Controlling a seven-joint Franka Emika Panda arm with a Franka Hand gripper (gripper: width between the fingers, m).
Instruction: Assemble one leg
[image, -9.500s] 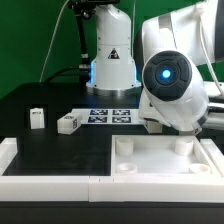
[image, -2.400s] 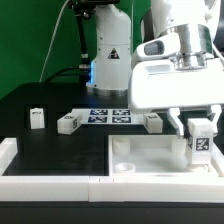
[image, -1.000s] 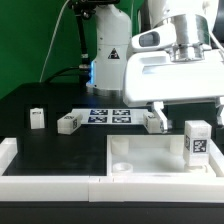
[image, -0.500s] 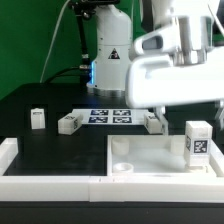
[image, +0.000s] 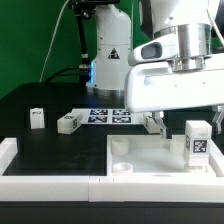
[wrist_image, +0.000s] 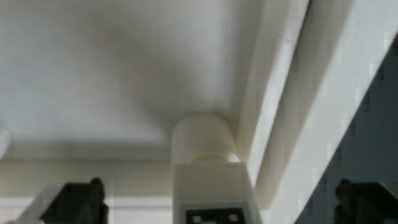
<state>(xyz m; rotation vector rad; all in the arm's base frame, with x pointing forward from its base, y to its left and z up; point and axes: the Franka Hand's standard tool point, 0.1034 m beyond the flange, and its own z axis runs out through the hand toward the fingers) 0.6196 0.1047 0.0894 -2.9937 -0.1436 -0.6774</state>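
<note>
One leg (image: 198, 143), a small white block with a marker tag, stands upright in the near corner socket of the white tabletop (image: 150, 160) at the exterior view's right. My gripper (image: 190, 118) hovers just above it, open. One finger (image: 163, 127) hangs beside the leg without touching it. In the wrist view the leg (wrist_image: 214, 165) stands between the two dark fingertips (wrist_image: 75, 200), with a gap on each side. Three more legs lie on the black table: two toward the exterior view's left (image: 37, 118) (image: 68, 123), one partly hidden behind my hand (image: 152, 122).
The marker board (image: 108, 115) lies behind the tabletop. The robot base (image: 110, 60) stands at the back. A white L-shaped rail (image: 50, 182) runs along the table's front edge. The tabletop's other round sockets (image: 120, 148) hold nothing.
Earlier my gripper was open around the leg at the corner socket. It has lifted a little; the leg stays standing in the socket.
</note>
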